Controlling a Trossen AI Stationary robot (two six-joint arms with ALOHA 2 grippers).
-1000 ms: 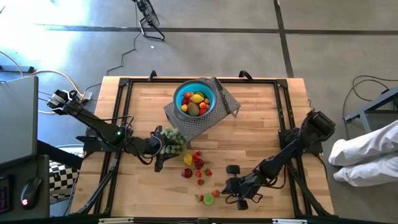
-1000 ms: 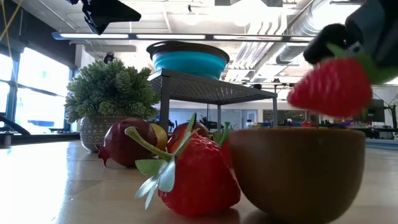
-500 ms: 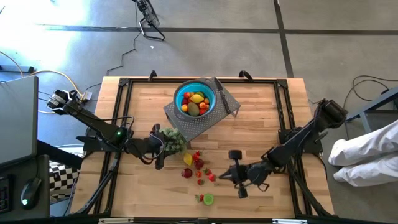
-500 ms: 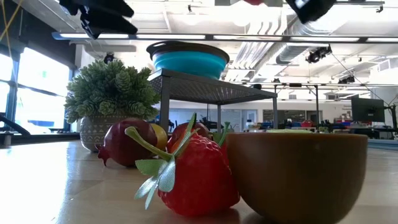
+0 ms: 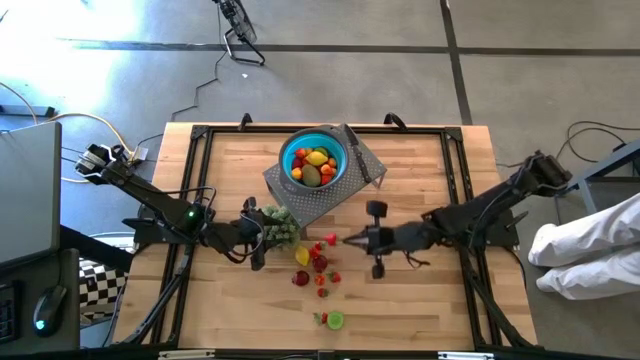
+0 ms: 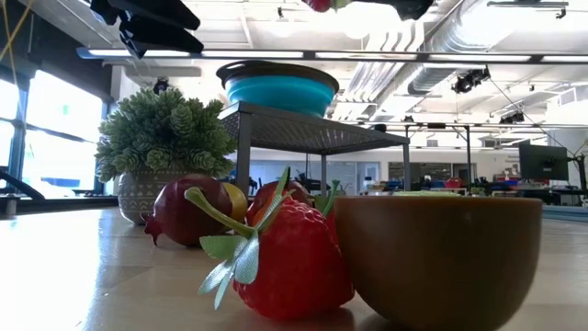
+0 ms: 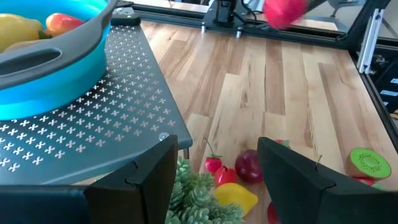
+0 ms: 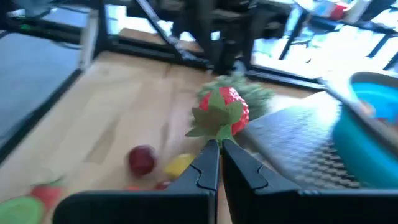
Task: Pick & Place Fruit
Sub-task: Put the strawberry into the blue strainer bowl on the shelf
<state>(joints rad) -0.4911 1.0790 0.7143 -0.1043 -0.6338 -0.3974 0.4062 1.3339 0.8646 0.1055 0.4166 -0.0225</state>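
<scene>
My right gripper [image 5: 347,240] hovers over the table's middle, shut on a red strawberry [image 8: 222,107]; the same strawberry [image 5: 330,240] shows in the high view. Far of it, a blue bowl [image 5: 338,172] holding fruit sits on a grey perforated stand [image 5: 300,200]. Loose fruit [image 5: 312,265] lies on the wood: strawberries, a dark red piece [image 7: 249,167] and a yellow piece [image 7: 235,196]. A kiwi half [image 5: 335,320] lies by the near edge. My left gripper [image 7: 217,180] hangs open above the small potted plant [image 5: 280,226], touching nothing. My right gripper pinches the strawberry's green leafy cap [image 8: 214,127] between its two fingertips [image 8: 208,158]. The fingers reach almost level from the table's right side. The strawberry sticks out past the fingertips, lifted clear of the table and the loose fruit.
A black-handled knife [image 5: 358,158] lies on the stand beside the bowl. Black frame rails [image 5: 455,190] run along the table's sides. Bare wood lies right of the stand [image 5: 420,170]. A person in white [image 5: 590,250] stands off the table's right edge.
My right gripper has risen from beside the kiwi half at the near edge. It has swung toward the table's middle and far side, rolling its wrist, with the strawberry still in its shut fingers and now high above the loose fruit.
</scene>
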